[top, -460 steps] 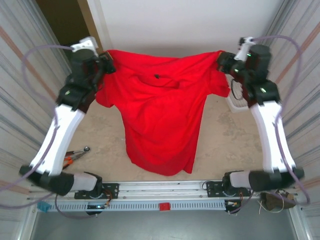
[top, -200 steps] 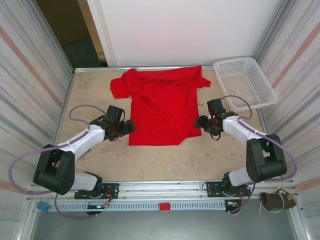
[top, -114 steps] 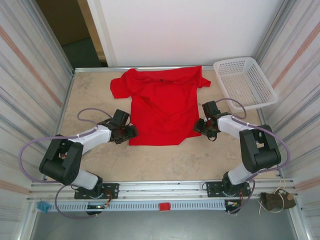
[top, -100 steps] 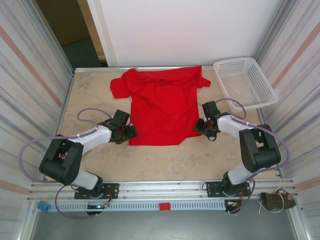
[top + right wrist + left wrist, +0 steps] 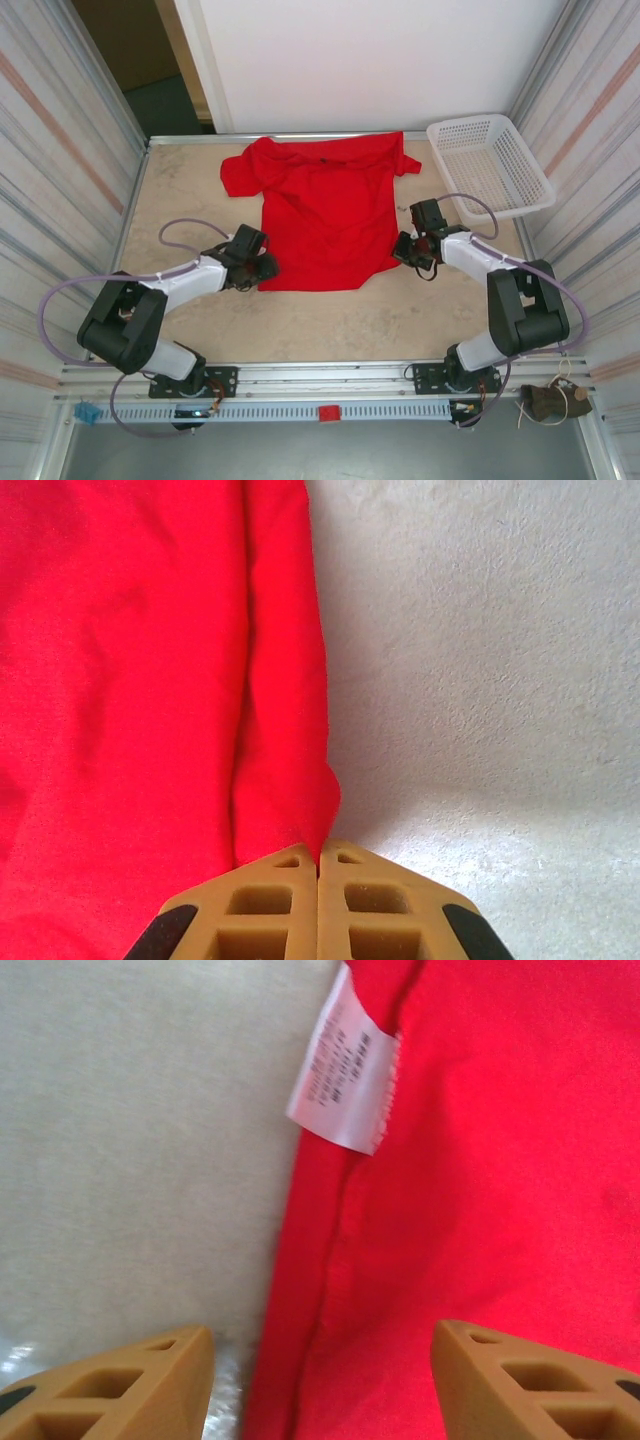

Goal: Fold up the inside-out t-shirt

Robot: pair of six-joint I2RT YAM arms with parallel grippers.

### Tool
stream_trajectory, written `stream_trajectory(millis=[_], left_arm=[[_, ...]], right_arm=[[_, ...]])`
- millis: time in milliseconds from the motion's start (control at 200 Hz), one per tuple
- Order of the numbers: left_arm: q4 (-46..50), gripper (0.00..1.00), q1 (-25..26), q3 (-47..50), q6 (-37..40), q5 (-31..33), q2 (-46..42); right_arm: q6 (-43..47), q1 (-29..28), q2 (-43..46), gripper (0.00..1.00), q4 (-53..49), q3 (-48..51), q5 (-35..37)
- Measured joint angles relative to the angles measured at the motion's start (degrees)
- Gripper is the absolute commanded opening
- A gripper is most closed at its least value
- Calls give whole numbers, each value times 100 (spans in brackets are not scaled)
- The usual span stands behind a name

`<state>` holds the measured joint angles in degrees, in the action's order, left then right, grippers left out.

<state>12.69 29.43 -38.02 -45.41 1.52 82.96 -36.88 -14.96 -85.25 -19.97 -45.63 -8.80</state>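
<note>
Spread flat on the table [image 5: 330, 320]: inside-out t-shirt [image 5: 325, 210], left gripper [image 5: 322, 1365] wide apart astride its near left edge, right gripper [image 5: 318, 858] pinched tight on its near right edge.

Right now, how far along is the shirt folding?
Done: the t-shirt lies spread flat on the table, care label showing. In hand: the right gripper is shut on its side edge, low down; the left gripper stands open astride the opposite edge. Left: every fold; none is made yet.
</note>
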Motion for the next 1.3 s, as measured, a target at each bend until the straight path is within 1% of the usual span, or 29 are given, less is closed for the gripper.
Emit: stream_trajectory(millis=[105, 150, 261, 316, 396, 466, 521, 571, 626, 716, 812, 872, 967, 1097, 1202, 1298], left_arm=[[144, 59, 111, -79, -59, -37, 31], [208, 56, 144, -125, -85, -44, 59], [247, 23, 179, -179, -122, -42, 162], [236, 0, 181, -186, -131, -48, 232], [247, 0, 184, -201, -87, -44, 254], [420, 0, 181, -293, 17, -13, 149], [708, 0, 181, -426, 116, 37, -118], [1008, 0, 181, -619, 199, 90, -533], [1340, 0, 166, -988, 282, 133, -1123], [1755, 0, 55, -2026, 417, 133, -1967], [1971, 0, -74, -3270, 549, 164, -2398], [2057, 0, -98, -3906, 629, 199, -2516], [2149, 0, -221, -4592, 734, 146, -2511], [2107, 0, -680, -4830, 796, -87, -2201], [1926, 0, -1054, -4701, 793, -350, -1582], [1698, 0, -1311, -4666, 800, -557, -686]], right_arm=[[0, 9, 9, 0, -20, 0, -22], [0, 9, 9, 0, -24, 0, -24], [0, 9, 11, 0, -26, 0, -46], [0, 11, 15, 0, -46, 0, -85], [7, 48, 79, 0, -120, -2, -205], [26, 177, 330, 0, -308, -33, -387], [46, 352, 734, 0, -533, -125, -564], [55, 511, 1178, 0, -785, -339, -734], [101, 688, 1663, 0, -1086, -752, -887], [164, 925, 2328, 0, -1475, -1814, -1145], [208, 1047, 2675, 0, -1751, -3062, -1346], [247, 1049, 2787, 0, -1847, -3661, -1425], [264, 1049, 2868, 0, -1915, -4238, -1539], [262, 1051, 2684, 0, -1847, -4168, -1635], [245, 1084, 2090, 0, -1611, -3775, -1679], [153, 1158, 1119, 0, -1355, -3665, -1744]])
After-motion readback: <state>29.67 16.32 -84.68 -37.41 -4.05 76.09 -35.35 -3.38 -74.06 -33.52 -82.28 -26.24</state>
